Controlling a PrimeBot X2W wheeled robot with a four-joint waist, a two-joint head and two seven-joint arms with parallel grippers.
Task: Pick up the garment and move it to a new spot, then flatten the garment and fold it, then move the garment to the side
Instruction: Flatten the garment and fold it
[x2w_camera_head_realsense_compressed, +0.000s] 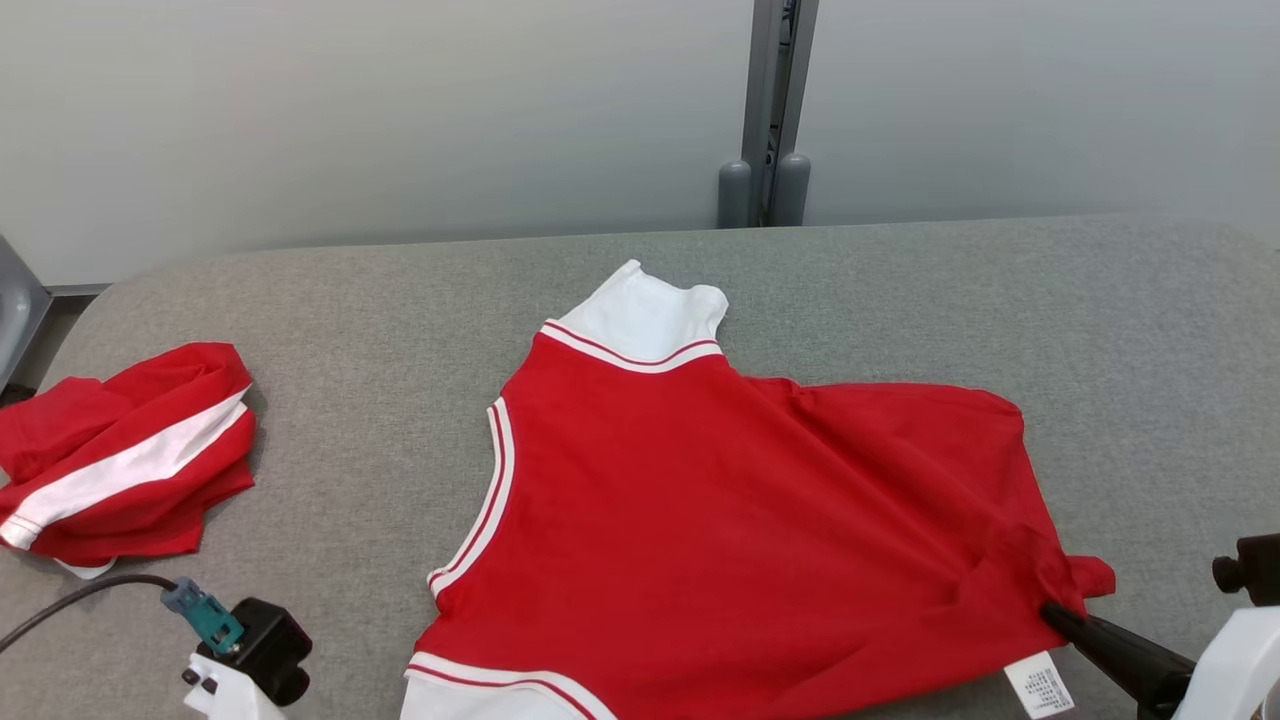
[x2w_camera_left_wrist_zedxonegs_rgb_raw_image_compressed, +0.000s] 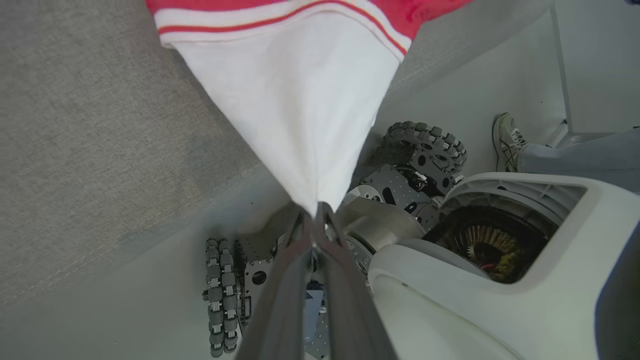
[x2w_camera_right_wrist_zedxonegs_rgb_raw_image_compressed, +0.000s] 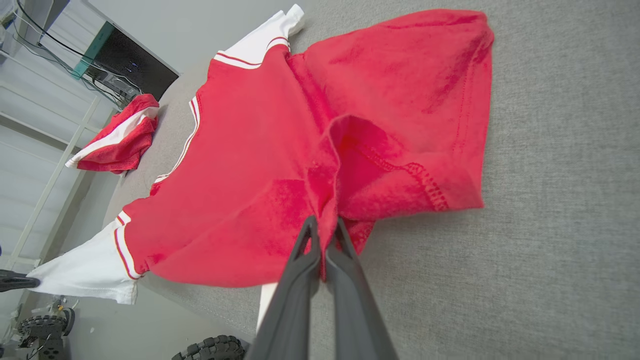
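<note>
The garment (x2w_camera_head_realsense_compressed: 700, 500), a red top with white sleeves and red-and-white trim, lies spread on the grey table (x2w_camera_head_realsense_compressed: 380, 320), one white sleeve pointing to the far side. In the left wrist view, my left gripper (x2w_camera_left_wrist_zedxonegs_rgb_raw_image_compressed: 316, 211) is shut on the tip of the near white sleeve (x2w_camera_left_wrist_zedxonegs_rgb_raw_image_compressed: 300, 100), pulled taut off the table's front edge. My right gripper (x2w_camera_head_realsense_compressed: 1055, 612) is shut on a bunched fold of the red hem (x2w_camera_right_wrist_zedxonegs_rgb_raw_image_compressed: 345, 150) at the garment's right corner, and its fingers (x2w_camera_right_wrist_zedxonegs_rgb_raw_image_compressed: 300, 255) pinch the cloth. A white care label (x2w_camera_head_realsense_compressed: 1040, 685) hangs by it.
A second red-and-white garment (x2w_camera_head_realsense_compressed: 120, 455) lies crumpled at the table's left end. A grey post (x2w_camera_head_realsense_compressed: 765, 110) stands behind the table. Below the front edge are my wheeled base (x2w_camera_left_wrist_zedxonegs_rgb_raw_image_compressed: 425, 145) and a person's shoe (x2w_camera_left_wrist_zedxonegs_rgb_raw_image_compressed: 505, 140). Bare table surface stretches to the right.
</note>
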